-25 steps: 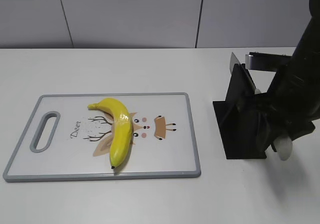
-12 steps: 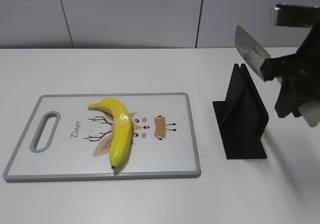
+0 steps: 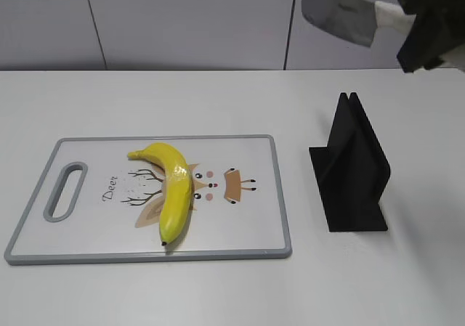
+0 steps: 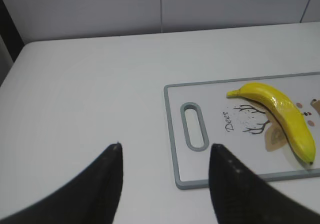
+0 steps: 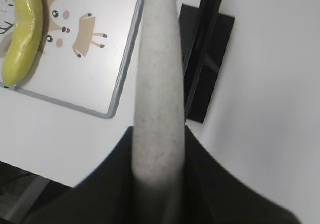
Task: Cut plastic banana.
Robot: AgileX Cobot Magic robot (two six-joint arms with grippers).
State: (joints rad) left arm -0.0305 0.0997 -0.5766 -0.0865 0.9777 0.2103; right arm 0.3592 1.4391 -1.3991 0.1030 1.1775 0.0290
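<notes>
The yellow plastic banana (image 3: pixel 174 188) lies whole on the white cutting board (image 3: pixel 247 231), dark tip toward the front edge. It also shows in the left wrist view (image 4: pixel 280 119) and the right wrist view (image 5: pixel 22 32). My right gripper (image 3: pixel 425 21) is shut on the pale handle (image 5: pixel 157 84) of a knife (image 3: pixel 338 15), held high at the top right, blade pointing left, well above the black knife stand (image 3: pixel 352 170). My left gripper (image 4: pixel 165 156) is open and empty, over bare table left of the board's handle slot (image 4: pixel 193 126).
The cutting board has a grey rim, a handle slot at its left end (image 3: pixel 65 189) and a deer drawing. The black knife stand (image 5: pixel 205 59) sits right of the board. A grey wall runs behind the white table.
My right gripper has lifted the knife out of the black stand and raised it up. The banana and the board have not moved.
</notes>
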